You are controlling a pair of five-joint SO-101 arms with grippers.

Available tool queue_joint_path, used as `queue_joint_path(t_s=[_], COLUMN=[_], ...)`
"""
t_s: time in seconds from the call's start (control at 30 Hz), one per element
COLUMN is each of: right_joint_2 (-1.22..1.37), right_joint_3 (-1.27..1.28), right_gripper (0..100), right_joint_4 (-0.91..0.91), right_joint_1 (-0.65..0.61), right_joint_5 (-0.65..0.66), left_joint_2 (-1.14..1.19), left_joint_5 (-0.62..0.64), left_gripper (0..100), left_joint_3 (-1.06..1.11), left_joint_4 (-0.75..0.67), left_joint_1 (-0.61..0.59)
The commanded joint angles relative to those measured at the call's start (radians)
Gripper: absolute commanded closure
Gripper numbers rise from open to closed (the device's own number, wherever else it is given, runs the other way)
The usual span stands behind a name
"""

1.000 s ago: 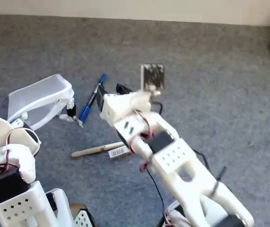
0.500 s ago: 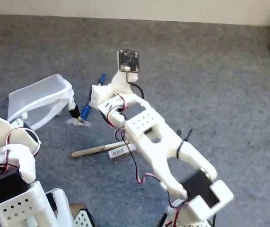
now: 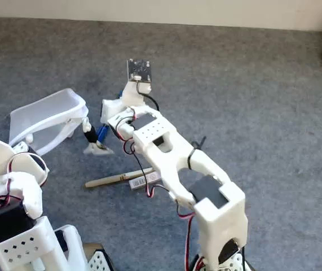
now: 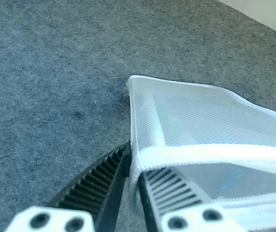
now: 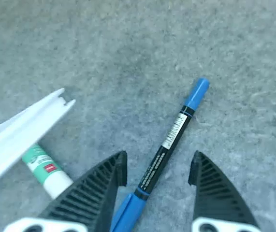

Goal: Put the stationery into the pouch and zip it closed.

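Pouch [image 3: 48, 116], translucent white mesh, sits over the near-left part of the grey carpet [image 3: 251, 84], held up at its rim and well short of the carpet's far edge. In the left wrist view its mouth stands open between two white bands.

The right arm [image 3: 166, 155] stretches from the near edge toward the middle of the carpet and ends just beside the pouch. The left arm [image 3: 11, 212] stands at the near edge on the left, nearer than the pouch.

The left gripper [image 4: 132, 162] pinches the pouch's white rim at a corner, its ribbed black jaws pressed together on the fabric. The right gripper [image 5: 158, 157] points down at the carpet with its jaws spread, one on each side of the pen [image 5: 176, 128]. I cannot tell that either jaw touches it.

A tan stick [image 3: 111, 179] lies flat, closer to the near edge than the pen and apart from the pouch, with one end passing under the right arm. The pen, blue with a black middle, lies flat with one blue end toward the far edge.

A white tube [image 5: 45, 169] with a green label lies just beside the pen, one end hidden behind the pouch's edge. A small barcoded piece [image 3: 142, 181] touches the stick beneath the right arm.
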Motion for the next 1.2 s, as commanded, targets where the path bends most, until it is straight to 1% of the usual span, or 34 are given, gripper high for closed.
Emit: queue_joint_path(t_s=[0.0,0.27,0.4,0.57,0.67,0.77,0.87,1.17], right_joint_2=[0.050,0.303,0.412,0.506,0.518,0.519,0.521,0.515], right_joint_3=[-0.139,-0.390,-0.487,-0.559,-0.596,-0.654,-0.696,-0.707], right_gripper=[80.0,80.0,80.0,80.0,80.7,87.9,94.0,95.0], right_joint_4=[-0.001,0.002,0.002,0.007,0.094,0.228,0.309,0.423], right_joint_1=[0.042,0.067,0.064,0.065,0.067,0.062,0.062,0.065], right_joint_5=[-0.006,-0.002,0.100,0.164,0.181,0.180,0.180,0.187], left_joint_2=[0.005,0.005,0.005,0.005,0.005,0.005,0.005,0.005], left_joint_5=[0.014,0.014,0.014,0.012,0.012,0.011,0.011,0.011], left_gripper=[99,99,99,99,99,99,99,99], left_joint_3=[-0.030,-0.030,-0.030,-0.030,-0.030,-0.030,-0.030,-0.030], left_joint_4=[-0.025,-0.025,-0.025,-0.025,-0.023,-0.021,-0.021,-0.020], left_joint_1=[-0.002,-0.002,-0.002,-0.002,-0.002,-0.002,-0.002,-0.002])
